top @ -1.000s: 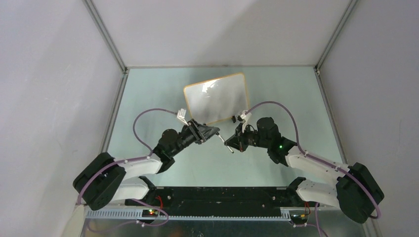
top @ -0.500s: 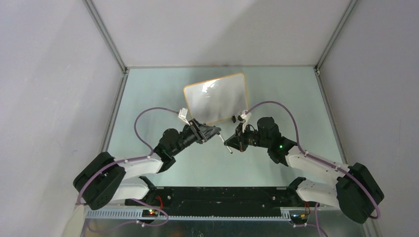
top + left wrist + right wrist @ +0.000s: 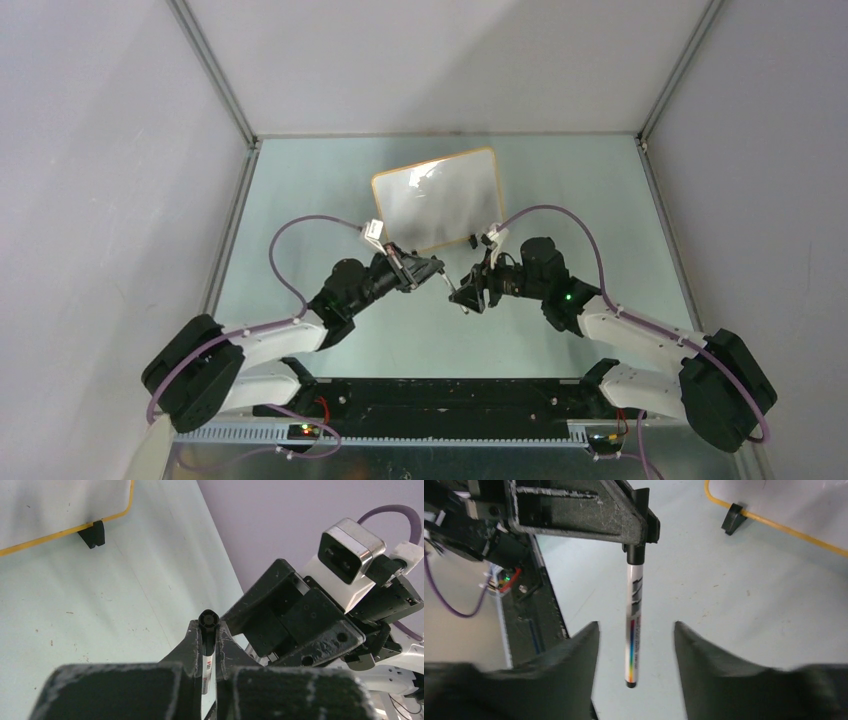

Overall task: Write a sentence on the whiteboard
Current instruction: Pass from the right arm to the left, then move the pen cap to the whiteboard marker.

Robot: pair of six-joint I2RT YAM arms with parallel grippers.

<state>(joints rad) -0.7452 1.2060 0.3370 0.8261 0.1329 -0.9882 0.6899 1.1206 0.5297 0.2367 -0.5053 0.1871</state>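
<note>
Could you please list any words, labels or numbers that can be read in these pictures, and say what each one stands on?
On the marker: print runs along the white barrel beside a rainbow stripe, too small and blurred to read.
On the whiteboard: no lettering visible.

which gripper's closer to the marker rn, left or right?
Left. The left gripper is shut on the marker near one end. The right gripper is open, its fingers either side of the barrel, not touching.
</note>
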